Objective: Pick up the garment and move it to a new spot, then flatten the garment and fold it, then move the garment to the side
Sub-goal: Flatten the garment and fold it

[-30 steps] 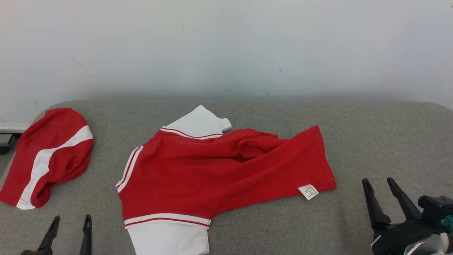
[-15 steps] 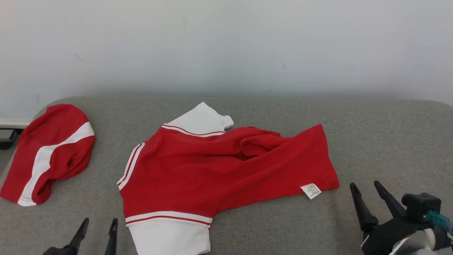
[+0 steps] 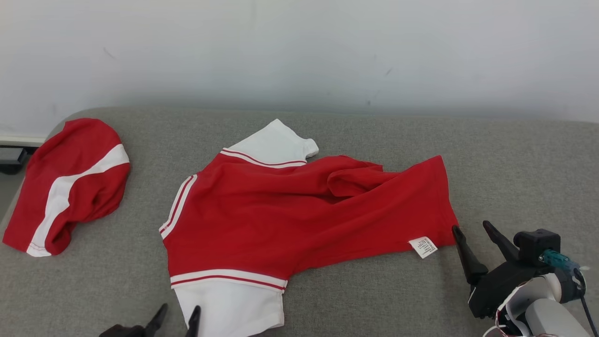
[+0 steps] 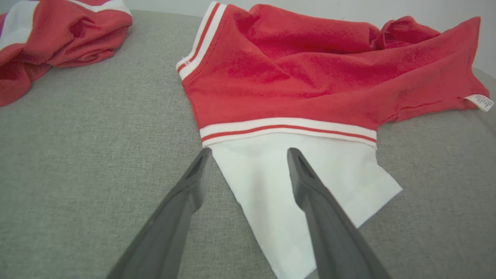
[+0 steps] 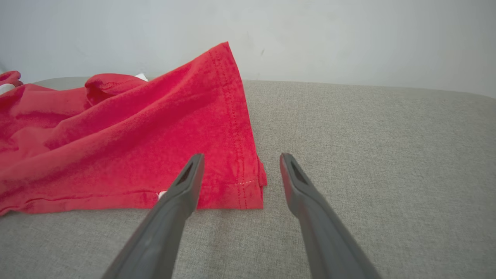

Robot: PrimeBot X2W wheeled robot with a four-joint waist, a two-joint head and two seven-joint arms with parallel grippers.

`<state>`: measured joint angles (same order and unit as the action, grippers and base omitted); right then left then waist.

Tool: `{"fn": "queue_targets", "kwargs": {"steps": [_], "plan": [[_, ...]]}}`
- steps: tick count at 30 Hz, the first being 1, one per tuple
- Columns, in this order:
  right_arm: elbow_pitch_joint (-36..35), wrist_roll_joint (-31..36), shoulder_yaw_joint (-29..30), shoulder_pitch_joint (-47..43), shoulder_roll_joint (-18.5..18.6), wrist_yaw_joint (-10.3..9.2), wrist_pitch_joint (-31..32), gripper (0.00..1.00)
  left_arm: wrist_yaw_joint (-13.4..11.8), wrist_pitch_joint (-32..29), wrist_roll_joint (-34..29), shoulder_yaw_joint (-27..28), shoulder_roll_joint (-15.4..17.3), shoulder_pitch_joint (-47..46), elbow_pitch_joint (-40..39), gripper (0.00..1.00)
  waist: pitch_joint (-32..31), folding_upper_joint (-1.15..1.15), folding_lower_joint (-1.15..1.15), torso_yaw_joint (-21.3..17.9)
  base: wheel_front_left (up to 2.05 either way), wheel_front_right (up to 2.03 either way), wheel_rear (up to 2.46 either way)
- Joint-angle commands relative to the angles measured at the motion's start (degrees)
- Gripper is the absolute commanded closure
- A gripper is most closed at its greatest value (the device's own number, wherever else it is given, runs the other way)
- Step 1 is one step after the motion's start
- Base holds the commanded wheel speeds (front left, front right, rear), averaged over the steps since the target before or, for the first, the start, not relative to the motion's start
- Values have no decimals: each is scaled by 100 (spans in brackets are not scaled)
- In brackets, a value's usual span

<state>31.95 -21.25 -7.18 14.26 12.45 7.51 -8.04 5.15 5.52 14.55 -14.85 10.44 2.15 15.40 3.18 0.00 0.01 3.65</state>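
Observation:
The garment is a red shirt with white sleeves, lying rumpled across the middle of a grey padded surface. My left gripper stands open at the bottom edge, its tips at the near white sleeve; in the left wrist view the left gripper straddles that sleeve's left edge, just short of the striped band. My right gripper is open beside the red hem corner, close to the white label. In the right wrist view the right gripper frames that hem corner of the garment, with nothing gripped.
A second red and white garment lies bunched at the surface's far left edge, also seen as a red bundle in the left wrist view. A pale wall rises behind. Bare grey surface stretches to the right of the shirt.
The head camera has shifted a little. My left gripper has moved right to the white sleeve, and my right gripper has moved left and forward to the hem corner. Both stayed open.

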Motion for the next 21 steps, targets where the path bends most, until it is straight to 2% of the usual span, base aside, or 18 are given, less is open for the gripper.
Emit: {"fn": "queue_targets", "kwargs": {"steps": [1,7,13,21], "plan": [[61,-68,-13,80,48,-4,-57,0,48,22,79,-31,-62,-94,39,0,49,0,-1,41,0,0,0],[446,-174,-231,326,107,-4,-182,0,137,-147,355,-240,-108,-137,364,0,140,0,-1,94,0,0,0],[792,-265,-407,467,152,-4,-223,0,180,-517,628,-418,-122,-60,348,0,194,0,-1,148,0,0,0],[1286,-411,-678,688,62,-4,-307,0,213,-943,949,-594,-155,-72,490,0,231,0,-1,205,0,0,0]]}}
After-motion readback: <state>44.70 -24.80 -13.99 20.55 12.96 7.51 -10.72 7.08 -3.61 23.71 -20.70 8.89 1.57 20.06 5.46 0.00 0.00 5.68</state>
